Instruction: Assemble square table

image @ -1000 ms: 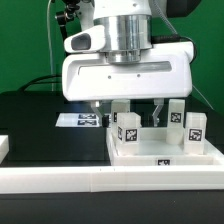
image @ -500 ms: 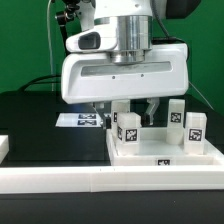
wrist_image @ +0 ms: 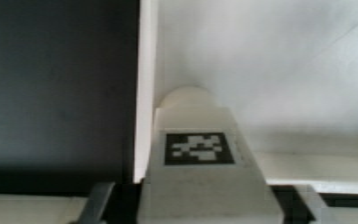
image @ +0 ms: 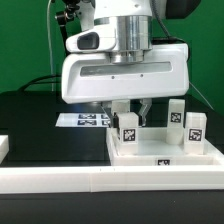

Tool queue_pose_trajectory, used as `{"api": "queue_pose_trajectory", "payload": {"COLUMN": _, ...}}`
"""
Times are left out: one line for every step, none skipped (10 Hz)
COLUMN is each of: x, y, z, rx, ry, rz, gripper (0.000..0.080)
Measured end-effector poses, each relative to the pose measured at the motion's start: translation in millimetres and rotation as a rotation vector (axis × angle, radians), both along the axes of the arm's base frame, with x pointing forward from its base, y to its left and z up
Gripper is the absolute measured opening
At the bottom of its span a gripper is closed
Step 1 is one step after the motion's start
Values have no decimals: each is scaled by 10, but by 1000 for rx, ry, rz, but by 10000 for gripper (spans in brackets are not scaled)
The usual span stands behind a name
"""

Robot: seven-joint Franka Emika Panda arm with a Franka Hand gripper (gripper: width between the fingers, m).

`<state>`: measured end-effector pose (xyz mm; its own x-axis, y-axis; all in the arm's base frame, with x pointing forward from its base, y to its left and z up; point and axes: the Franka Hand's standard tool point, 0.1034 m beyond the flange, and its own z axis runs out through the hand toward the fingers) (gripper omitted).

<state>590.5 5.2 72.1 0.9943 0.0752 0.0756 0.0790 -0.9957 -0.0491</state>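
A: Where's the square top (image: 160, 155)?

B: Lower right of the exterior frame, flat on the black counter (image: 40, 130), pushed against the long white rail (image: 100, 180) along the bottom edge. Raised rim faces up.

A: Legs?

B: Four leg blocks visible standing on the top: one at frame centre (image: 128, 128), under the arm, two more at the right, (image: 176, 115) and (image: 195, 129), all upright, tags facing the camera. Fourth, just behind the centre one.

A: Gripper (image: 128, 108)?

B: Hangs straight down under the big white wrist housing (image: 125, 75), directly over the centre leg. Jaws sit on either side of that leg's upper end. Wrist view shows the tagged leg (wrist_image: 197, 145) running up between two dark fingers (wrist_image: 98, 197) at the bottom of the frame. Contact, yes; closed on it, pinching.

A: Anything else?

B: The marker board (image: 82, 119) lies flat on the counter at centre left, behind the arm. A white block end (image: 4, 147) sits at the far left edge.
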Motion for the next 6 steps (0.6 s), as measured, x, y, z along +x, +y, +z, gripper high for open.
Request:
{"api": "queue_pose_trajectory", "payload": {"x": 0, "y": 1, "z": 0, "rx": 5, "ry": 3, "rz": -59, "gripper": 288}}
{"api": "queue_pose_trajectory", "payload": {"x": 0, "y": 1, "z": 0, "rx": 12, "ry": 8, "rz": -146, "gripper": 288}}
{"api": "queue_pose_trajectory", "payload": {"x": 0, "y": 2, "z": 1, "rx": 17, "ry": 12, "rz": -228, "gripper": 288}}
{"api": "queue_pose_trajectory", "payload": {"x": -2, "y": 2, "z": 1, "rx": 23, "ry": 16, "rz": -314, "gripper": 288}}
{"api": "queue_pose_trajectory", "payload": {"x": -2, "y": -3, "z": 2, "rx": 39, "ry": 22, "rz": -434, "gripper": 290}}
{"api": "queue_pose_trajectory", "payload": {"x": -3, "y": -7, "z": 2, "rx": 54, "ry": 27, "rz": -508, "gripper": 290}}
